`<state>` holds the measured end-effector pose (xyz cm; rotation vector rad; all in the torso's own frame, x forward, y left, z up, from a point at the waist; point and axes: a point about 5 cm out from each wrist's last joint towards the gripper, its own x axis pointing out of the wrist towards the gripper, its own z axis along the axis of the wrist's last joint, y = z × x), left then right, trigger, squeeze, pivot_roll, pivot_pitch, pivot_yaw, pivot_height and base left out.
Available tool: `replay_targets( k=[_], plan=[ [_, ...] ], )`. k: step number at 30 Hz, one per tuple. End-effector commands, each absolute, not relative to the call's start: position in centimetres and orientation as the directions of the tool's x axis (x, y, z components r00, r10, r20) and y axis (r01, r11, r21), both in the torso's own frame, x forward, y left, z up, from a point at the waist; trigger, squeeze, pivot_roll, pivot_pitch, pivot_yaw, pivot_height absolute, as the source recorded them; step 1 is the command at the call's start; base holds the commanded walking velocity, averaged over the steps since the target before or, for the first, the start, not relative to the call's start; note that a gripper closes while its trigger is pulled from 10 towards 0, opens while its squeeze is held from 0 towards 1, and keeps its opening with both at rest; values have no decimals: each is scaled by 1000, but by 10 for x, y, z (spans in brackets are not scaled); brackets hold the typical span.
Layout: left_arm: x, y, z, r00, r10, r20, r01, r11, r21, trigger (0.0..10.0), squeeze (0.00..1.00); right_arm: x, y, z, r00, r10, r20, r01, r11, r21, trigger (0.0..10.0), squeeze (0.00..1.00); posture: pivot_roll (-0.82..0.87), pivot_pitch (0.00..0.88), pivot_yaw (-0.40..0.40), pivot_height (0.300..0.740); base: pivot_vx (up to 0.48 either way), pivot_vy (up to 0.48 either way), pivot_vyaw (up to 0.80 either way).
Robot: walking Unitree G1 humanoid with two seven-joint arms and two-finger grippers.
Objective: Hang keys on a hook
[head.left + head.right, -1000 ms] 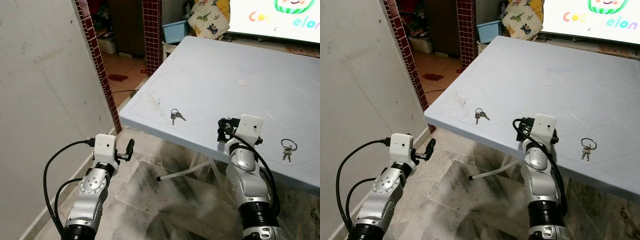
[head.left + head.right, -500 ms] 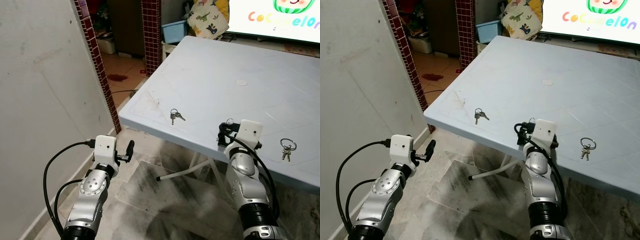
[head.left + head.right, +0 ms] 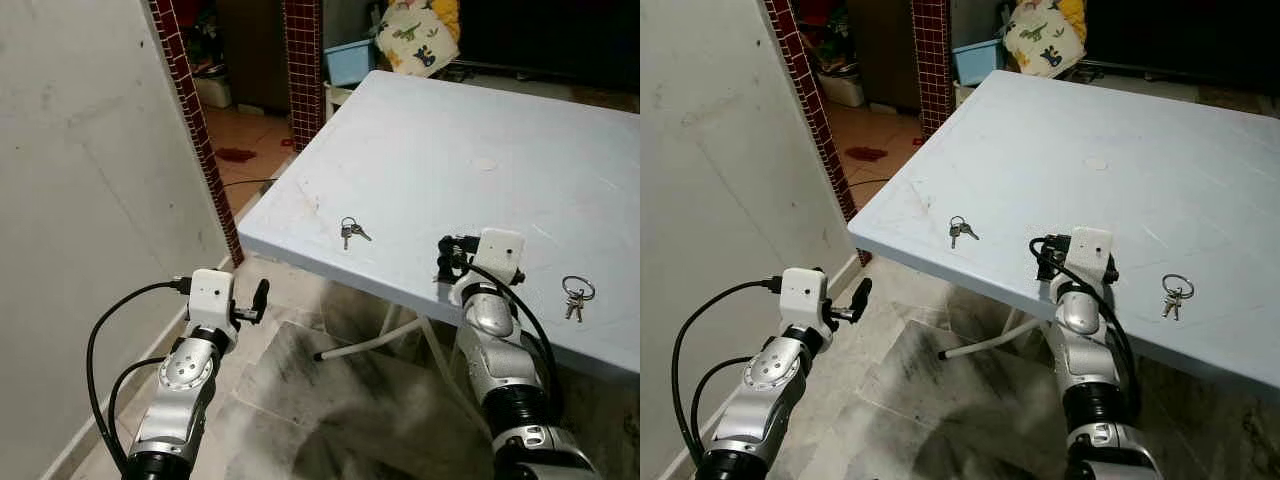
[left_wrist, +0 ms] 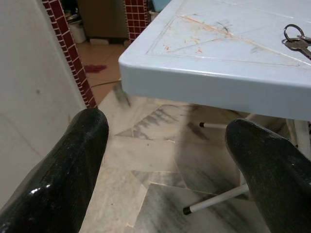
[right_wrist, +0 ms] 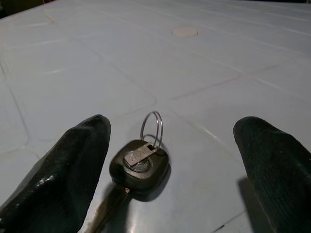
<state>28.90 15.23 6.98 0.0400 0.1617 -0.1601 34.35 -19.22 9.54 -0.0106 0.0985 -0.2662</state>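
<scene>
A light blue plastic table holds three sets of keys. A black-headed key with a wire ring lies on the table between the fingers of my right gripper, which is open and hovers at the table's front edge without touching it. A small bunch of keys lies near the front left corner. Another bunch on a ring lies to the right of my right wrist. My left gripper is open and empty, low beside the table's left corner, above the floor.
A grey wall stands close on the left, with red brick pillars behind it. A blue bin and a patterned cloth sit beyond the table's far edge. White table legs cross the marble floor underneath.
The bright screen behind the table has gone dark. My right gripper drew back a little and came forward again, slightly lower, at the table edge. The left arm has not moved.
</scene>
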Motion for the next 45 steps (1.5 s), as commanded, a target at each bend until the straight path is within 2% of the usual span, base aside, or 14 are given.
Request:
replay_targets(
  k=[1, 2, 3, 4, 5, 45],
  plan=[
    [288, 155, 72, 974, -159, -161, 168, 985, 46, 10000, 0, 348, -190, 100, 963, -256, -83, 256, 967, -12, 10000, 0, -21, 43, 83, 740, 0, 0, 0],
    [288, 155, 72, 974, -158, -160, 167, 985, 46, 10000, 0, 349, -190, 99, 963, -255, -85, 255, 967, -11, 7059, 0, -21, 43, 83, 740, 0, 0, 0],
    [288, 156, 73, 975, -157, -160, 167, 985, 48, 10000, 0, 349, -190, 99, 963, -255, -86, 255, 967, -8, 3412, 0, -18, 44, 85, 740, 0, 0, 0],
    [288, 156, 73, 975, -157, -160, 167, 985, 48, 10000, 0, 349, -190, 99, 963, -255, -86, 255, 967, -8, 3412, 0, -18, 44, 85, 740, 0, 0, 0],
    [287, 156, 73, 975, -157, -160, 166, 985, 49, 10000, 0, 350, -190, 98, 963, -255, -87, 255, 967, -4, 0, 0, -16, 45, 86, 740, 0, 0, 0],
    [284, 163, 77, 975, -149, -164, 162, 984, 74, 10000, 0, 357, -194, 95, 962, -259, -87, 262, 965, 19, 0, 0, 14, 53, 102, 740, 0, 0, 0]
  ],
)
